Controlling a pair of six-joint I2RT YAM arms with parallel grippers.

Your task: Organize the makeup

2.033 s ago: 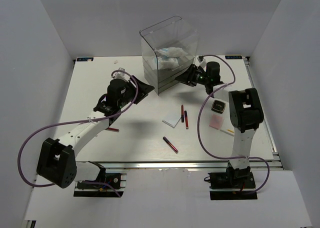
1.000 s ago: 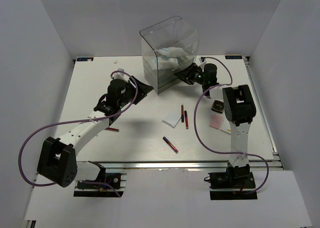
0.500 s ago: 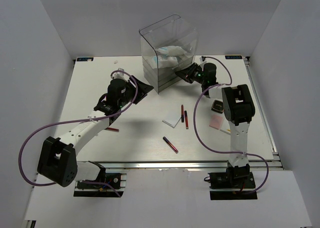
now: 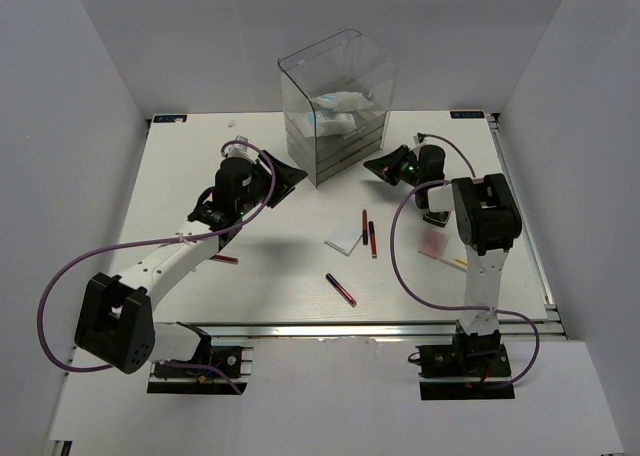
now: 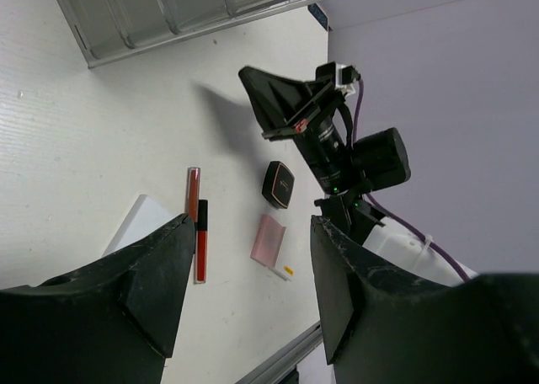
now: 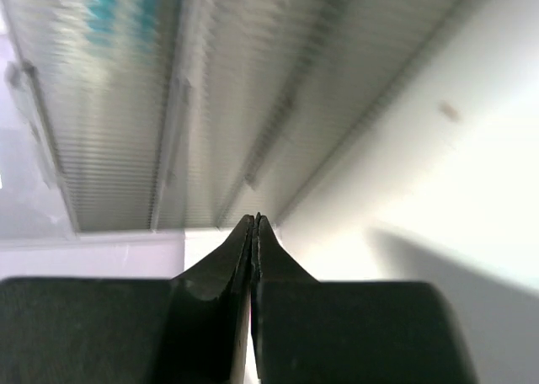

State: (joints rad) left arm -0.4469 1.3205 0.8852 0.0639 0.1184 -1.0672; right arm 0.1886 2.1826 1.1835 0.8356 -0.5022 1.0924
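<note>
1. The table (image 4: 200, 156) fills the middle of the overhead view. Most of what I must sort lies loose on its lower-right part, within reach of the right arm.
2. The clear drawer box (image 4: 335, 76) stands at upper centre with white packets (image 4: 340, 111) already inside. I take it as the home for the rest.
3. My left claw (image 4: 288, 176) hovers left of the box, released and empty, with a pencil stick and the pink palette seen on the table between its fingers (image 5: 152, 291). I read it as parked clear of the other arm.
4. My right claw (image 4: 375, 165) sits just right of the box front, clenched on nothing. Its wrist view shows the tips pressed together and aimed at the drawer fronts, perhaps to nudge one.
5. The white pad (image 4: 344, 242) lies flat at lower centre.
6. The pink palette (image 4: 432, 243) and black compact (image 5: 280, 184) lie right of centre, near the right arm. The compact is the upper one.
7. Two pencil sticks (image 4: 372, 239) lie side by side just right of the pad. One lies below it, and another sits beside the left arm at lower left.
</note>
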